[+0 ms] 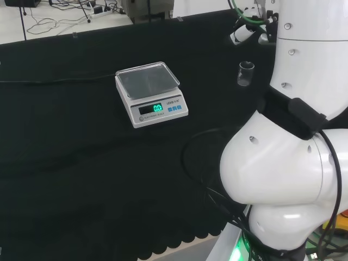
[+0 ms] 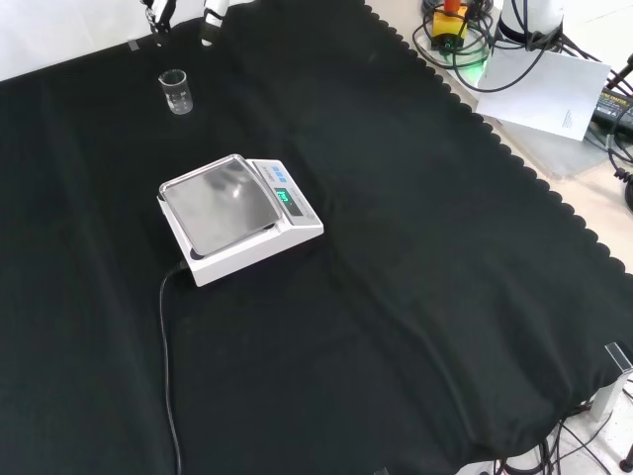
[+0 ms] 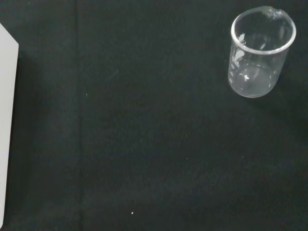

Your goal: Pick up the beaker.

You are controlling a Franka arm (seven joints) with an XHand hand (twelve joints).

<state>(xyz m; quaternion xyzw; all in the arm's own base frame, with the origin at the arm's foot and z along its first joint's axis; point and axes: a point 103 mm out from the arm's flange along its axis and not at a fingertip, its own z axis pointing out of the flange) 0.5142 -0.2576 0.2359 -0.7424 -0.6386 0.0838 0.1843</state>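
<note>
A small clear glass beaker (image 1: pixel 246 73) stands upright and empty on the black cloth, right of the scale in the head view. In the front view the beaker (image 2: pixel 176 92) sits near the cloth's far left edge. Above it, the hand (image 2: pixel 212 17) comes in from the top, its fingertips (image 2: pixel 158 14) hanging spread apart, clear of the glass and holding nothing. In the head view part of the hand (image 1: pixel 242 33) shows beyond the beaker, beside the white arm link. The wrist view looks down on the beaker (image 3: pixel 260 55), showing its rim and spout.
A white digital scale (image 1: pixel 150 93) with a steel pan and lit display stands mid-cloth, seen as the scale (image 2: pixel 237 216) in the front view, its cable (image 2: pixel 166 366) trailing toward the near edge. The arm's white links (image 1: pixel 293 163) stand at the head view's right.
</note>
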